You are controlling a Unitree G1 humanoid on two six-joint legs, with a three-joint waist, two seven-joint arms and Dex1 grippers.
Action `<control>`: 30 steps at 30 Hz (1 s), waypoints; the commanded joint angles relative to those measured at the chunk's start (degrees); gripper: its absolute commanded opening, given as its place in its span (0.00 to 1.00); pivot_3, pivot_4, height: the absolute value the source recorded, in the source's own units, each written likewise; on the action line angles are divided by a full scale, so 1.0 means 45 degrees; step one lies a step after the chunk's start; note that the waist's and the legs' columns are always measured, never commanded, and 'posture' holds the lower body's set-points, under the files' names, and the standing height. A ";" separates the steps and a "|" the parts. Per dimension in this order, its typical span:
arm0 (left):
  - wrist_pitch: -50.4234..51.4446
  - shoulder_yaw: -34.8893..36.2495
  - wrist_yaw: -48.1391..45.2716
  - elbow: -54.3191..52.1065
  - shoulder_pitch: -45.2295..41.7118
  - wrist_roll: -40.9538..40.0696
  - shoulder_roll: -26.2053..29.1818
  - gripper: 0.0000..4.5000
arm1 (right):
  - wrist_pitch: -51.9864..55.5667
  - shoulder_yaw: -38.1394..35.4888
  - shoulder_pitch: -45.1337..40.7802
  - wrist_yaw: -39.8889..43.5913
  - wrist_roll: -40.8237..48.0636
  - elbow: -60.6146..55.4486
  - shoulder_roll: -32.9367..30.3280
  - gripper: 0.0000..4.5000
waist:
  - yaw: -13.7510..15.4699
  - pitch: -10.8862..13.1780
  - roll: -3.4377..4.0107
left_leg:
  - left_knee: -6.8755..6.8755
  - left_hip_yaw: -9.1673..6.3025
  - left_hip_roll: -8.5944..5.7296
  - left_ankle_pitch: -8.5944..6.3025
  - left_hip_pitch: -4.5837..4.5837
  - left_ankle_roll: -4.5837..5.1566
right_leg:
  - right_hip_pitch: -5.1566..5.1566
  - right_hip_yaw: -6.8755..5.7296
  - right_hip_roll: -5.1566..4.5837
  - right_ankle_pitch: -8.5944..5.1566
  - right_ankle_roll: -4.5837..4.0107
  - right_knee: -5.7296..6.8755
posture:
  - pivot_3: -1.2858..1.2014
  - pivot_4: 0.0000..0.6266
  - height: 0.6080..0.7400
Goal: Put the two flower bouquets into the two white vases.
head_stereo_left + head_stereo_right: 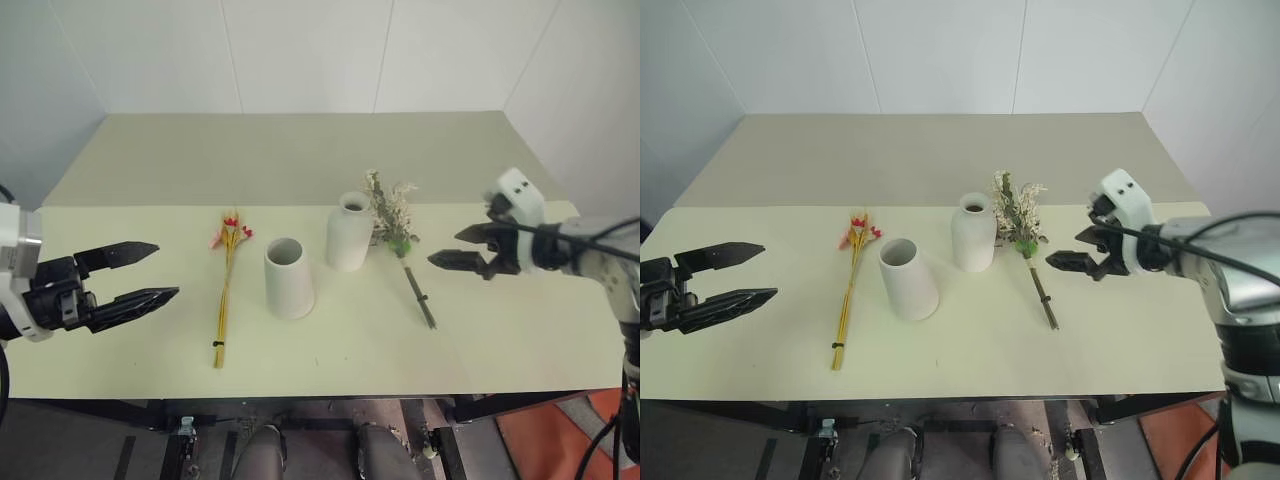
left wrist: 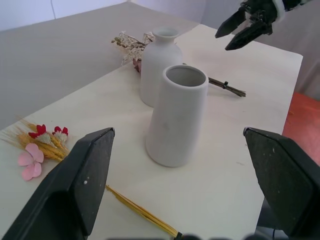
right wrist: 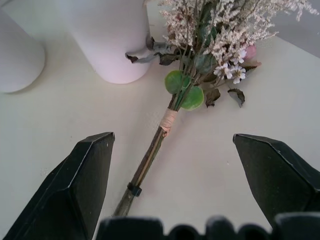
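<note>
White wall panels close in the corner behind a pale yellow-green counter point(image 1: 500, 350), which carries everything.

Of the things on it, the tapered white cone vase point(image 1: 288, 277) with the wide mouth stands upright between the two pincers, nearer the left one. Just behind it and towards the right pincer stands the rounded bottle vase point(image 1: 349, 231) with the narrow neck, also upright. The two vases are close but I cannot tell if they touch.

The bushy bouquet point(image 1: 392, 215) of dried beige-white sprigs, green leaves and a little pink lies flat on the counter, its head beside the bottle vase and its dark bound stem point(image 1: 419, 294) running towards the front edge, left of the right pincer's tips. The slim bundle of yellow stalks point(image 1: 224, 290) with small red-pink flowers lies flat too, between the left pincer and the cone vase, clear of both.

The left pincer point(image 1: 137, 273) hangs above the counter's left end, fingers spread wide and empty, pointing across towards the slim bundle. The right pincer point(image 1: 462, 248) hovers just to the right of the bushy bouquet, fingers parted and gripping nothing.
</note>
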 commanded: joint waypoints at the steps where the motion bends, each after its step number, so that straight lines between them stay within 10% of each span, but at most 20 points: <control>1: -0.0177 -0.0032 -0.0174 -0.0015 -0.0433 -0.0273 0.0202 1.00 | 0.1563 0.1428 -0.1670 -0.0336 -0.0280 0.1082 0.0480 1.00 | -0.0011 0.0000 0.0000 | 0.0000 0.0000 0.0001 0.0000 0.0002 0.0000 | -0.0001 0.0000 0.0001 0.0003 -0.0003 0.0001 | 0.52 0.24 1.00; 14: -0.0272 -0.0068 -0.0271 -0.0226 -0.0832 -0.0352 0.0082 1.00 | 0.1256 0.4914 -0.4676 -0.1406 -0.2650 0.7695 0.3444 1.00 | -0.0029 0.0000 0.0001 | 0.0000 0.0000 -0.0007 0.0001 -0.0057 0.0001 | -0.0056 -0.0003 0.0000 0.0041 -0.0059 0.0009 | 0.52 0.24 1.00; 27: -0.0319 0.0298 -0.0321 -0.0294 -0.0401 -0.0290 0.0106 1.00 | 0.0486 0.3852 -0.5225 -0.1585 -0.3362 0.9888 0.4351 0.09 | -0.0183 0.0000 0.0001 | -0.0002 -0.0001 -0.0003 0.0001 -0.0055 0.0001 | -0.0063 -0.0003 0.0006 0.0042 -0.0060 0.0019 | 0.52 0.24 1.00; 30: -0.0332 0.0273 -0.0345 -0.0249 -0.0443 -0.0293 0.0133 1.00 | 0.0370 0.2070 -0.5351 -0.2932 -0.3391 1.0818 0.4521 0.05 | -0.0175 0.0000 0.0001 | -0.0002 -0.0001 -0.0005 0.0001 -0.0055 0.0001 | -0.0062 -0.0002 0.0005 0.0043 -0.0060 0.0019 | 0.52 0.24 1.00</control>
